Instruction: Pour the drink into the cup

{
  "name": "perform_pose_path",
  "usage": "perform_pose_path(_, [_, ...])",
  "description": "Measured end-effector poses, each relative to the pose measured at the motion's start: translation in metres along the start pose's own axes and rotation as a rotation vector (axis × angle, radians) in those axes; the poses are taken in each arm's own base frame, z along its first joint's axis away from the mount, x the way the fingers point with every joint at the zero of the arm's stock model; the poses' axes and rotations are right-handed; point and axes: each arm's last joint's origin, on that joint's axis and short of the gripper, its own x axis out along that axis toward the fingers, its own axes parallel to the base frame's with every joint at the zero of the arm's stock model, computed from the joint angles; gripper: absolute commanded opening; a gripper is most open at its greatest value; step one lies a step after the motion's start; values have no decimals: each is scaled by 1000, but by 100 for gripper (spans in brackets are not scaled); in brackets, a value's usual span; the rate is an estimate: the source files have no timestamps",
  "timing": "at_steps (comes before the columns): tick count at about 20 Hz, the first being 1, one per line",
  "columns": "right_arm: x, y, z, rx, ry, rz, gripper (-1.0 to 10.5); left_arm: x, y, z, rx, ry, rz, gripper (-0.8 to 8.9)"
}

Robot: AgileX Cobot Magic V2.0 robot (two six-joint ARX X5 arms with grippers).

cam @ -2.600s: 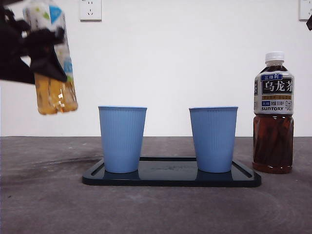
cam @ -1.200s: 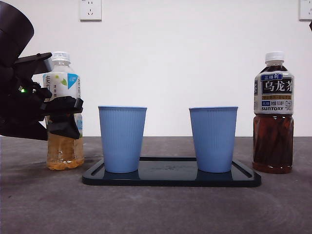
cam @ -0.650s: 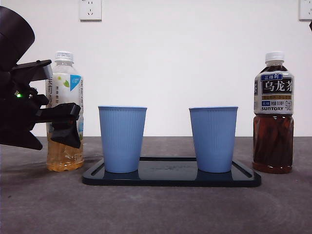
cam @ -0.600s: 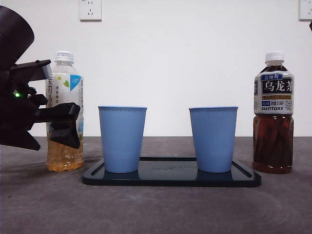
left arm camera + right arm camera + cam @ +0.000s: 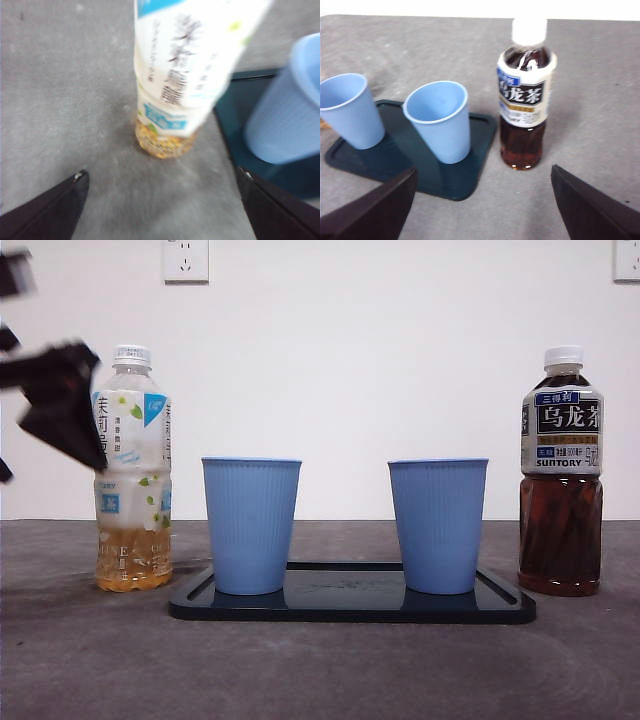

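— Beside the tray [image 5: 350, 608], on the side of the first blue cup [image 5: 250, 525], stood the jasmine tea bottle [image 5: 133, 468], upright on the grey table [image 5: 320, 670], cap on, only its bottom part holding amber drink.

— And the left gripper [image 5: 160, 200]?

— Off it. From its wrist camera the two black jaws were spread wide with bare table between them, and the bottle [image 5: 187, 75] rose beyond that gap, gripping nothing. From the front, a dark blurred shape [image 5: 60, 400] hung by the bottle's shoulder on the side away from the tray; I took that for the same gripper.

— So which way did the bottle lie from it?

— Straight ahead of the jaws, its long axis vertical, the cup [image 5: 285, 107] just beside it on the tray's corner [image 5: 235, 107].

— The other arm?

— The right gripper [image 5: 482, 200] was splayed open too and empty. Its camera looked down on the oolong bottle [image 5: 526, 95], which stood just off the tray's far end from the jasmine one, cap on, beside the second cup [image 5: 439, 120]. That bottle [image 5: 561, 470] was nearly full of dark tea.

— Which one pours next, you reckon?

— My guess was the right arm: the oolong stood nearer to it, upright, beside the second cup. I couldn't see any drink inside either cup.
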Motion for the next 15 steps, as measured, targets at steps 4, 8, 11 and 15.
perform_pose_path(4, [6,1,0,-3,33,-11,425,-43,-1,0,-10,-76,-41,465])
perform_pose_path(8, [23,7,2,1,89,55,361,-73,-1,-6,-24,-124,-124,436])
perform_pose_path(11, [32,11,6,6,70,88,237,-85,0,-9,-29,-146,-169,271])
perform_pose_path(15, [42,12,5,1,109,81,8,-91,1,-10,-33,-171,-176,7])
